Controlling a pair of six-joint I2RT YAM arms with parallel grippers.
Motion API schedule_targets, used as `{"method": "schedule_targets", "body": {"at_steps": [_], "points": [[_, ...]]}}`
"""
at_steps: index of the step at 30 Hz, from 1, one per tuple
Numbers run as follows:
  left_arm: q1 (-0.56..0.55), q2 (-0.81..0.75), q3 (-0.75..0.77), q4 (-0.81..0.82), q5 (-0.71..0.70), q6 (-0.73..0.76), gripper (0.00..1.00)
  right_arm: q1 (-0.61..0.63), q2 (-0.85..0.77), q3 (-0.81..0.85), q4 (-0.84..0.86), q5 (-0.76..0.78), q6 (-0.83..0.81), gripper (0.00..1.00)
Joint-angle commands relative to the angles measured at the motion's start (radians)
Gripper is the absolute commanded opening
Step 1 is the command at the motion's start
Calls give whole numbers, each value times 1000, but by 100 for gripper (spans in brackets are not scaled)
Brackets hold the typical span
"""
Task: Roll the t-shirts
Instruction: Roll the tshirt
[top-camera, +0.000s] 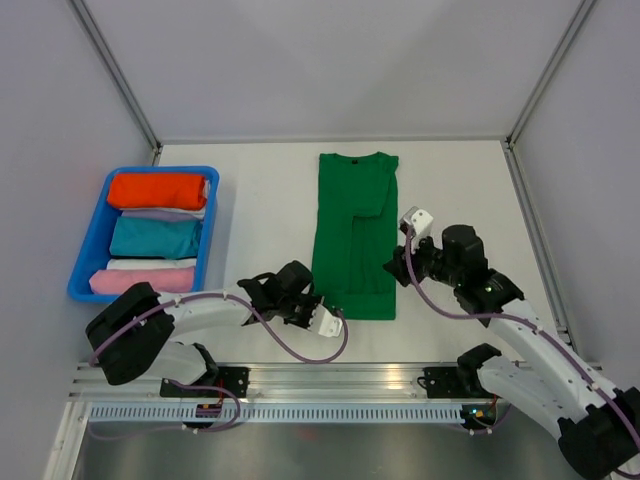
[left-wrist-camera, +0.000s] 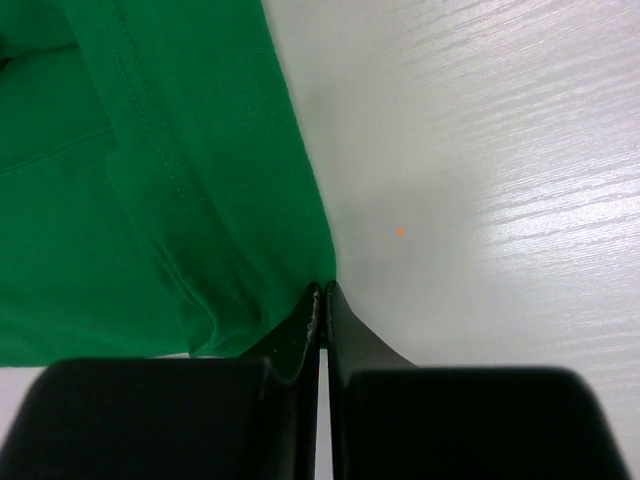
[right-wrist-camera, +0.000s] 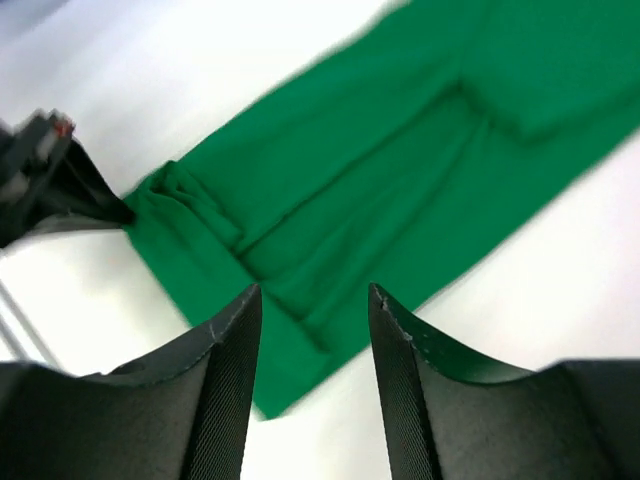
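The emerald-green t-shirt (top-camera: 355, 240) lies flat in the middle of the table, folded lengthwise into a narrow strip with its collar at the far end. My left gripper (top-camera: 311, 298) is at the strip's near left corner, low on the table. In the left wrist view its jaws (left-wrist-camera: 323, 290) are shut on the edge of the cloth (left-wrist-camera: 150, 180), which bunches there. My right gripper (top-camera: 397, 266) hovers over the strip's right edge, open and empty. In the right wrist view (right-wrist-camera: 312, 292) the shirt (right-wrist-camera: 400, 170) lies below it, and the left gripper (right-wrist-camera: 60, 185) shows at the bunched corner.
A blue bin (top-camera: 88, 240) stands at the left with an orange-red bundle (top-camera: 155, 190), a teal bundle (top-camera: 155, 238) and pale rolled cloths. Grey walls close the table at the back and sides. A metal rail runs along the near edge.
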Motion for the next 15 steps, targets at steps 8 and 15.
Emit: {"method": "schedule_targets", "body": {"at_steps": [8, 15], "points": [[102, -18, 88, -85, 106, -127, 2, 191, -52, -203, -197, -41, -966, 55], [113, -9, 108, -85, 130, -129, 2, 267, -14, -260, -60, 71, -963, 54]]}}
